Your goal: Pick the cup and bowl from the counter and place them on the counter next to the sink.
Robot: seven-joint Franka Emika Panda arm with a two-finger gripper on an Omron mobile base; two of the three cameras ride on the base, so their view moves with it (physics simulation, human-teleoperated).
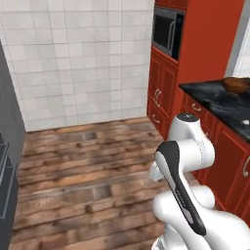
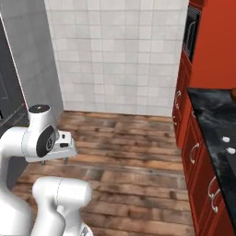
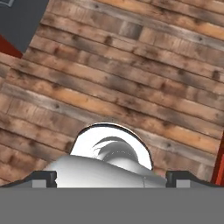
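Observation:
The dark brown wooden bowl (image 1: 236, 84) sits on the black marble counter (image 1: 210, 95) at the far right, well away from the arm. That counter (image 2: 209, 115) also runs along the right edge of the right base view. My gripper (image 2: 55, 161) hangs low by the arm's base and points down at the wooden floor. In the hand view the gripper (image 3: 111, 177) is open, its dark fingertips (image 3: 43, 177) wide apart with a white part of my own arm between them. The cup and the sink are out of view.
A tall red cabinet with a built-in microwave (image 1: 167, 30) stands left of the counter. Red cabinet fronts (image 2: 196, 152) with silver handles run below it. Behind is a white tiled wall (image 1: 83, 58), and a grey appliance (image 1: 7, 146) stands at the left. Two small white knobs (image 2: 226, 139) lie on the counter.

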